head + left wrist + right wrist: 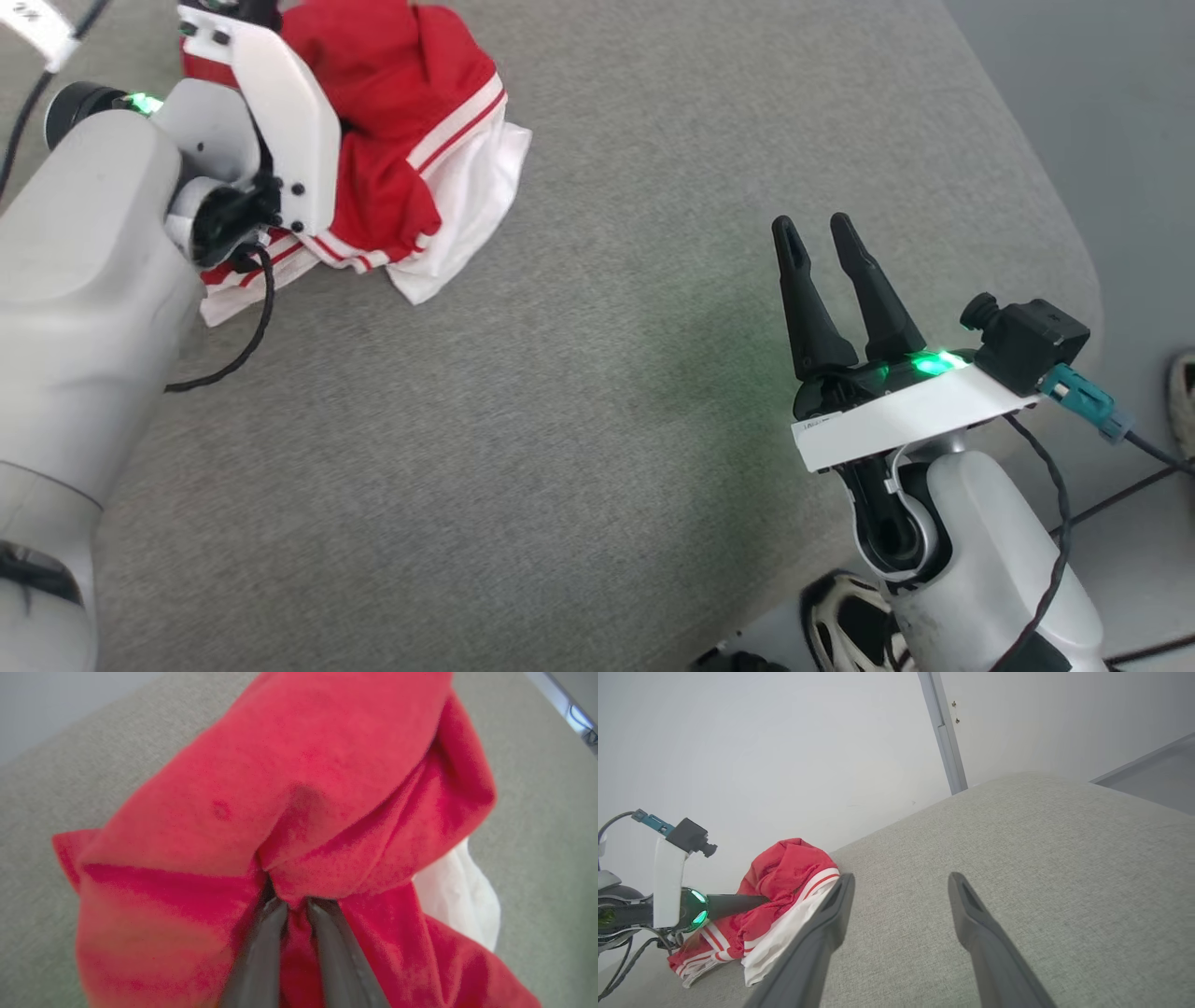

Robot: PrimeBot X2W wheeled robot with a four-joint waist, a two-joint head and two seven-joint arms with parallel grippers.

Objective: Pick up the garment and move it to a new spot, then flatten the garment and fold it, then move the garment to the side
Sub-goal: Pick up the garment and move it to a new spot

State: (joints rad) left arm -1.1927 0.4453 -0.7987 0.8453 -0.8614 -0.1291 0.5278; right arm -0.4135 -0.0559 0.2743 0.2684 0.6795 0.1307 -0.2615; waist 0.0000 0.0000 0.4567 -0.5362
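Note:
The garment (401,103) is a bunched red shirt with white striped bands and a white sleeve end, at the far left of the grey padded surface (607,373). My left gripper (295,905) is shut on a fold of its red cloth (289,765), and the fabric drapes around the fingers. In the head view my left wrist mount (280,121) covers those fingers. From the right wrist view the garment (784,872) is a heap at the left, with a dark left finger (738,901) reaching into it. My right gripper (815,229) stands open and empty over the bare surface, well right of the garment (902,879).
The padded surface's rounded edge (1074,243) runs along the right, with grey floor (1120,112) beyond. A pale shoe-like shape (1184,392) and dark cables (1120,495) lie at the right edge. A pale wall (784,742) rises behind the surface.

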